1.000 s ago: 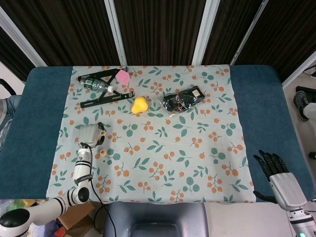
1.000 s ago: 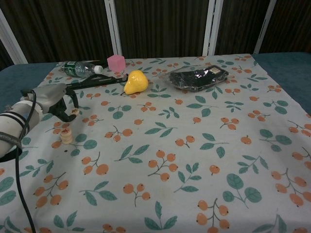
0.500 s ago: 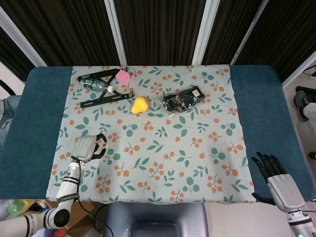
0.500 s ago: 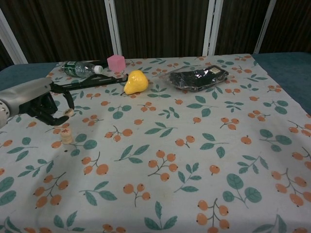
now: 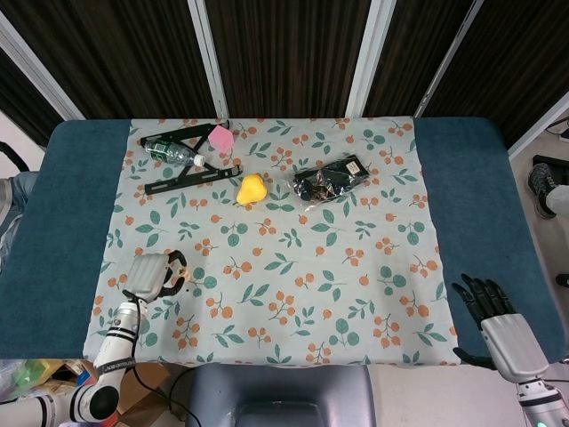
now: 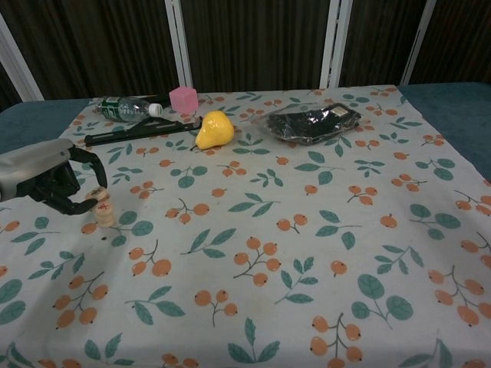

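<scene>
- Left hand, nearest on the robot's left: fingers curled inward over the floral tablecloth, pinching a small round wooden piece at the fingertips. It hangs just above a short stack of wooden pieces standing on the cloth; whether the held piece touches the stack cannot be told.
- In the head view the left hand and the held piece, which shows between the fingertips, cover the stack; only the chest view shows it.
- Right hand, shown only in the head view at the near right corner: dark fingers spread and straight, holding nothing, over the blue table beside the cloth's edge.
- Mid-distance: yellow pear-shaped object lying on the cloth.
- To its right, a sealed dark plastic bag; the head view shows small items and a label inside, too small to identify.
- Far left: a black frame of thin bars, seen whole only from the head view; a plastic water bottle with a white cap lies on its side within it.
- A pink cube sits at the frame's far right end.
</scene>
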Action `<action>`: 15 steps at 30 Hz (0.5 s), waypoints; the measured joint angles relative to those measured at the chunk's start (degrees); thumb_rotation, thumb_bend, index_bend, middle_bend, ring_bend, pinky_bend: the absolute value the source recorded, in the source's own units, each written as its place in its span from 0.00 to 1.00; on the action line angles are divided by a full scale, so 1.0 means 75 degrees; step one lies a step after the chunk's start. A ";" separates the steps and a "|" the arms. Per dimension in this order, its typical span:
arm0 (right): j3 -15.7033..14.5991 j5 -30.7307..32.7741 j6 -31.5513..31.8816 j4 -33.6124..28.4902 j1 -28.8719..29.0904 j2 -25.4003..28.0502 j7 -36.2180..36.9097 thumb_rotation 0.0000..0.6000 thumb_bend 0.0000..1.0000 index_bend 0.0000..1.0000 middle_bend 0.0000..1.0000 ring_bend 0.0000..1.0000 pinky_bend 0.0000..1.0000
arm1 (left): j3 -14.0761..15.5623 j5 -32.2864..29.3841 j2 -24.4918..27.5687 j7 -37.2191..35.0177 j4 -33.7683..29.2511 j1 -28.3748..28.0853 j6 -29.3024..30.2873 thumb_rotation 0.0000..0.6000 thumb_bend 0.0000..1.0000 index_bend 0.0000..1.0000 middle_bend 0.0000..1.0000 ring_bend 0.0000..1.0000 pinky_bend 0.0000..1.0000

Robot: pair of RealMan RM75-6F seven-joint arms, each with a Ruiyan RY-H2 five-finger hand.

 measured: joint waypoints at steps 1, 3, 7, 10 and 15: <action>0.0004 0.0004 0.0007 0.0003 -0.0002 -0.0001 0.0004 1.00 0.20 0.00 0.00 0.00 0.06 | -0.0002 -0.0009 -0.0006 -0.0002 0.0028 -0.0007 -0.0005 1.00 0.41 0.48 1.00 1.00 1.00; 0.0006 0.0009 0.0008 0.0007 -0.0004 -0.0002 0.0007 1.00 0.20 0.00 0.00 0.00 0.06 | 0.0003 -0.0029 -0.0020 -0.0006 0.0092 -0.0014 -0.0017 1.00 0.41 0.48 1.00 1.00 1.00; 0.0004 0.0013 -0.0029 0.0003 0.0008 -0.0012 -0.0029 1.00 0.20 0.00 0.00 0.00 0.06 | 0.0048 -0.0044 -0.0069 -0.0049 0.0191 -0.0008 -0.0043 1.00 0.41 0.47 1.00 1.00 1.00; 0.0006 0.0015 -0.0027 -0.0003 0.0008 -0.0023 -0.0051 1.00 0.20 0.00 0.00 0.00 0.06 | 0.0067 -0.0021 -0.0122 -0.0084 0.0231 -0.0005 -0.0043 1.00 0.41 0.47 1.00 1.00 1.00; 0.0004 0.0017 -0.0026 -0.0008 0.0006 -0.0016 -0.0046 1.00 0.20 0.00 0.00 0.00 0.06 | 0.0107 0.0077 -0.0252 -0.0060 0.0339 -0.0019 0.0012 1.00 0.41 0.46 1.00 1.00 1.00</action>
